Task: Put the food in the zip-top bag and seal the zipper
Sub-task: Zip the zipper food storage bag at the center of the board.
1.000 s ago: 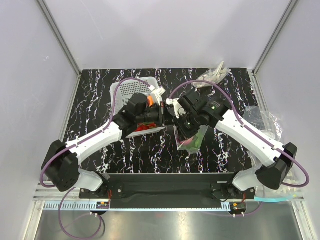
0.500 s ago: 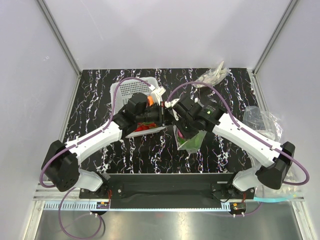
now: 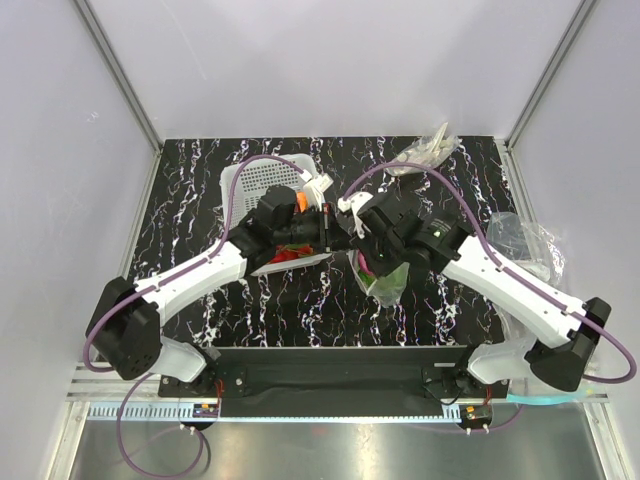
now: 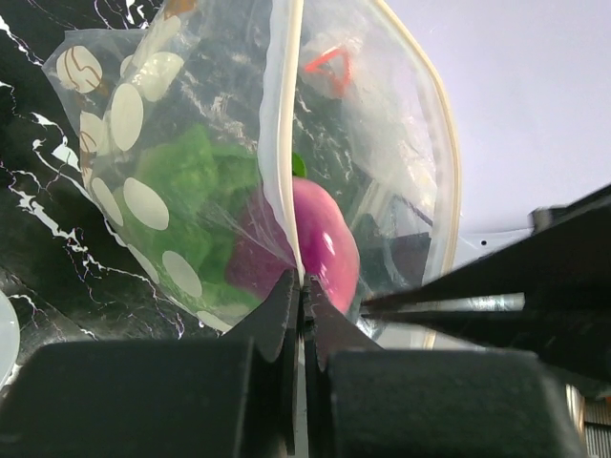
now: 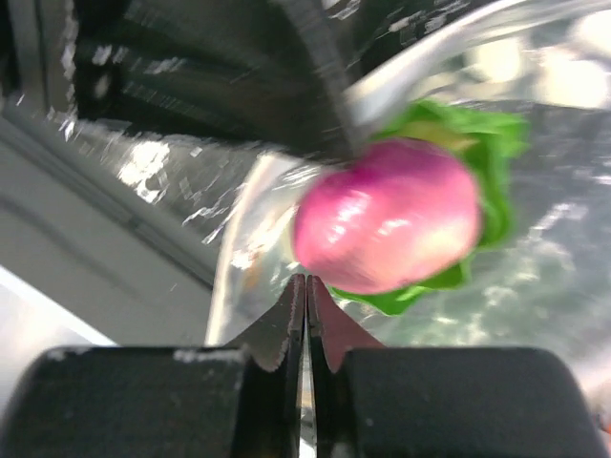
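Right tool (image 5: 305,280) shifted, pinching zip-top bag (image 4: 181,143).

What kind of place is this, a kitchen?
Probably a robot test booth, not a kitchen. Plain white walls on metal rails surround a black marbled table, a left arm and a right arm are bolted there, and the bag holds toy-looking food.

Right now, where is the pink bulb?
Left wrist view, centre: the pink bulb lies in the bag, right of the lettuce, behind the left hand pinching the zipper.
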{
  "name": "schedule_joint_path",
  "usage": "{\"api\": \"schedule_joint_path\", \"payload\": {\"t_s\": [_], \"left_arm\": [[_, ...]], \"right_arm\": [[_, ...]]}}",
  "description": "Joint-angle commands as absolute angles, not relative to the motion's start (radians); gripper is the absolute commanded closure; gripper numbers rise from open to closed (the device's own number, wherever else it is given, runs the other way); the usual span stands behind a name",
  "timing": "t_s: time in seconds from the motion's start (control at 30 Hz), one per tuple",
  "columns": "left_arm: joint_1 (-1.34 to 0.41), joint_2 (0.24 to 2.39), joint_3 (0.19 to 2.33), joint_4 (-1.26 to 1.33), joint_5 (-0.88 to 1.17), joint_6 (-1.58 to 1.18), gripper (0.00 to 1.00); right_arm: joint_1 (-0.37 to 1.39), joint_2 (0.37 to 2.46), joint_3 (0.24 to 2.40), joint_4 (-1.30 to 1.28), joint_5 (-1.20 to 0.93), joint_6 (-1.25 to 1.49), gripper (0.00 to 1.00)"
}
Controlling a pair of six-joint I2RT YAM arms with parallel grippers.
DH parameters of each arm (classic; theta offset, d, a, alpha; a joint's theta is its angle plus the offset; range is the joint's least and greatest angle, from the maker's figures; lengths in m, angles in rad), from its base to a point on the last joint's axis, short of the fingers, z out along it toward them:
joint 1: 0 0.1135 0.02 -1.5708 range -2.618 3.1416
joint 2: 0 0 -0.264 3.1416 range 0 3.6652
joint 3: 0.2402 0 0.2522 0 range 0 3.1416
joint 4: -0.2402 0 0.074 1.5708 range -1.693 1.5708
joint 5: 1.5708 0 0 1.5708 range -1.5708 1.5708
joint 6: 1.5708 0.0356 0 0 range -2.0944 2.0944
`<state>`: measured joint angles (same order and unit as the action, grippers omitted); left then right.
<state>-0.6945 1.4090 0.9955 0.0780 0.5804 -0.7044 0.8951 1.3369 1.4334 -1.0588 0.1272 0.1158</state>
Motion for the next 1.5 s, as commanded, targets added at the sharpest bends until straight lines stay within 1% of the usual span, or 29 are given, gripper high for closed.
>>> {"api": "schedule_joint_path", "payload": {"t_s": [0.0,0.1,0.17,0.27,0.3,0.37,0.4,0.5,0.6,0.7,0.77,0.87,0.9,1.0,1.1,1.2,1.27,1.37,1.4,1.43,1.47], "left_arm": [[-0.686,1.408,1.032,0.144,0.612,-0.698,1.0],[-0.681,1.408,1.034,0.144,0.615,-0.699,1.0],[-0.68,1.407,1.032,0.144,0.617,-0.699,1.0],[-0.68,1.405,1.028,0.144,0.623,-0.698,1.0],[-0.678,1.402,1.026,0.144,0.624,-0.698,1.0],[-0.678,1.402,1.022,0.147,0.624,-0.698,1.0],[-0.677,1.402,1.019,0.149,0.626,-0.699,1.0],[-0.678,1.402,1.015,0.152,0.63,-0.698,1.0],[-0.677,1.401,1.017,0.152,0.63,-0.696,1.0],[-0.678,1.397,1.015,0.15,0.634,-0.693,1.0],[-0.678,1.394,1.014,0.149,0.635,-0.692,1.0],[-0.676,1.391,1.012,0.146,0.629,-0.689,1.0],[-0.676,1.391,1.012,0.146,0.629,-0.689,1.0],[-0.676,1.39,1.015,0.143,0.63,-0.686,1.0],[-0.676,1.387,1.022,0.133,0.626,-0.68,1.0],[-0.677,1.384,1.025,0.129,0.624,-0.675,1.0],[-0.677,1.382,1.026,0.118,0.623,-0.669,1.0],[-0.676,1.381,1.028,0.107,0.623,-0.657,1.0],[-0.678,1.382,1.026,0.104,0.62,-0.655,1.0],[-0.678,1.382,1.025,0.101,0.62,-0.652,1.0],[-0.678,1.384,1.022,0.103,0.618,-0.652,1.0]], "right_arm": [[0.903,1.356,1.402,-1.042,-0.05,0.086,0.92],[0.914,1.396,1.391,-1.049,-0.1,0.084,0.92],[0.917,1.425,1.391,-1.049,-0.043,0.089,0.93],[0.917,1.43,1.404,-1.025,0.153,0.109,1.0],[0.917,1.41,1.401,-0.982,0.287,0.12,1.0],[0.919,1.381,1.384,-0.928,0.407,0.133,1.0],[0.919,1.343,1.373,-0.861,0.516,0.146,1.0],[0.917,1.27,1.324,-0.74,0.634,0.138,1.0],[0.919,1.238,1.289,-0.68,0.702,0.12,1.0],[0.919,1.265,1.31,-0.722,0.738,0.129,1.0],[0.916,1.275,1.322,-0.759,0.72,0.135,1.0],[0.919,1.261,1.327,-0.776,0.533,0.115,1.0],[0.919,1.252,1.328,-0.782,0.387,0.094,1.0],[0.919,1.267,1.342,-0.831,0.205,0.081,1.0],[0.917,1.307,1.356,-0.877,0.085,0.068,0.99],[0.917,1.345,1.345,-0.879,0.035,0.054,0.99],[0.919,1.376,1.332,-0.865,0.083,0.049,1.0],[0.919,1.399,1.31,-0.809,0.237,0.043,1.0],[0.917,1.408,1.305,-0.787,0.384,0.061,1.0],[0.919,1.408,1.289,-0.76,0.449,0.066,1.0],[0.917,1.399,1.279,-0.688,0.559,0.069,1.0]]}}
